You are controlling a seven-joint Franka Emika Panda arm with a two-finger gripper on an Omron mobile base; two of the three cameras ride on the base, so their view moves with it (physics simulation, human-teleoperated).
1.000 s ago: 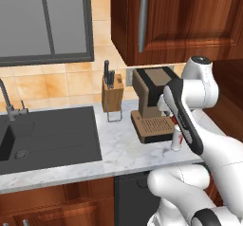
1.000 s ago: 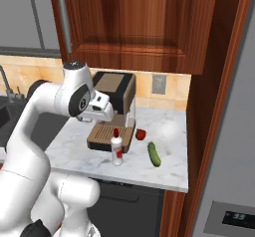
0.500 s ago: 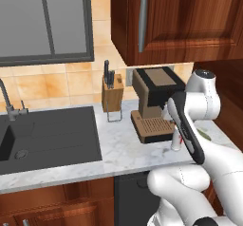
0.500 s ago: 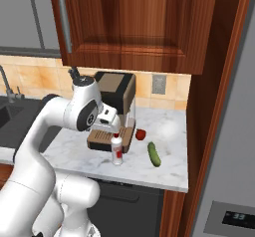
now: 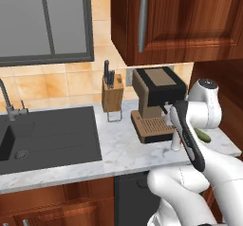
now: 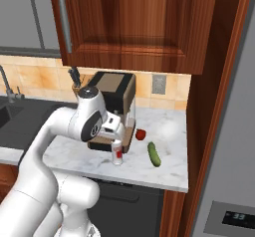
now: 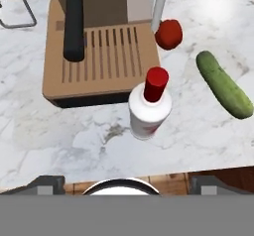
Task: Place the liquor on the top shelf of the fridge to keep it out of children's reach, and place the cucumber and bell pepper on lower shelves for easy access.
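The liquor, a slim white bottle with a red cap, stands upright on the marble counter just in front of the coffee machine. My gripper hovers above it, open, with its fingertips spread wide and nothing between them. From the right base view the gripper hangs over the liquor. The red bell pepper sits beyond the bottle, and the green cucumber lies to its right. The grey fridge stands shut at the far right. Its shelves are hidden.
A knife block stands left of the coffee machine, with a dark sink further left. Wooden wall cabinets hang low over the counter. A tall wooden panel separates the counter from the fridge.
The arm has swung right and down, bringing the hand over the liquor bottle. The jaws have stayed open. The bottle, pepper and cucumber have not moved.
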